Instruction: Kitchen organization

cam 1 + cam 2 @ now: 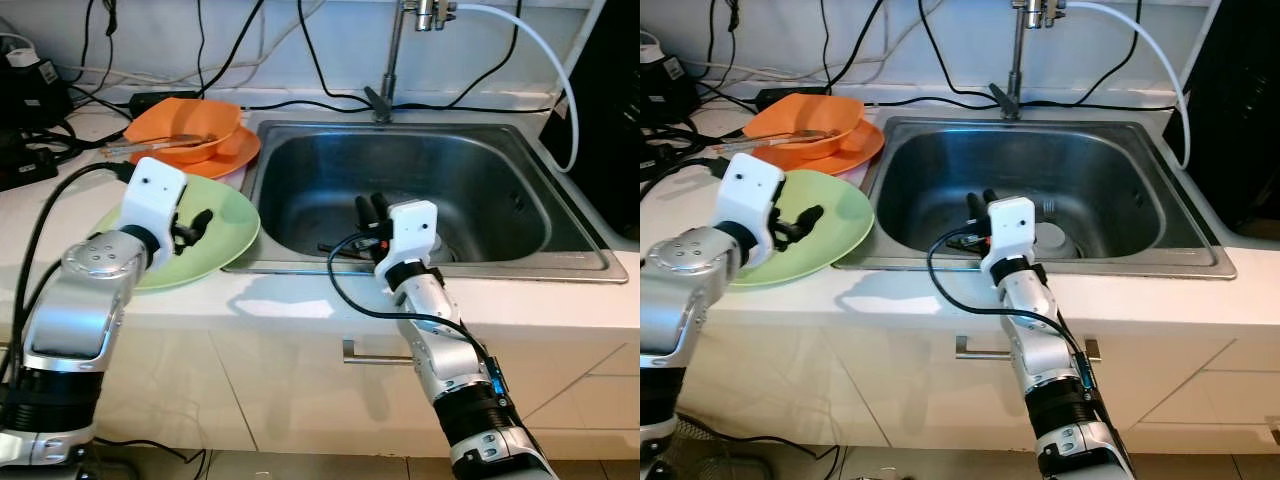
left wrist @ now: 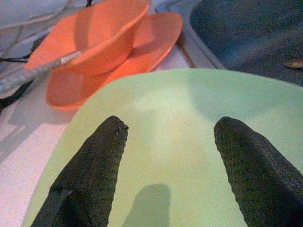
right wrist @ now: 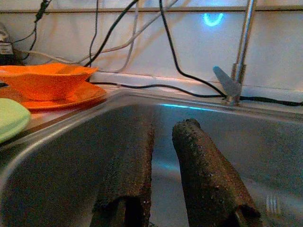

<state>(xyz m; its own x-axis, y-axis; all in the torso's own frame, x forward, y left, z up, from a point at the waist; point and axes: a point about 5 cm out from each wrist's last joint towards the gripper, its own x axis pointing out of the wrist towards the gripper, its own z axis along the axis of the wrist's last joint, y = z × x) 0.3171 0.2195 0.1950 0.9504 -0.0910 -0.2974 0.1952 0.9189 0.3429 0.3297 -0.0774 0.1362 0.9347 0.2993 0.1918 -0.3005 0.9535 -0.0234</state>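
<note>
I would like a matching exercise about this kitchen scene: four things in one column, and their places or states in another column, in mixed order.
Things:
1. green plate
2. orange bowl
3. left claw
4. right claw

Places or states:
A. reaching into the sink
B. on the orange plate
C. open, above the green plate
D. on the counter, its rim over the sink's edge

Pairs: 1-D, 2-B, 3-C, 4-A

White countertop (image 1: pixel 300 300) runs across the middle of the frame, with plain white cabinet fronts (image 1: pixel 300 390) and a slim metal drawer handle (image 1: pixel 375 352) below. White wall (image 1: pixel 330 40) up top, black cables (image 1: pixel 310 50) dangling down it.
</note>
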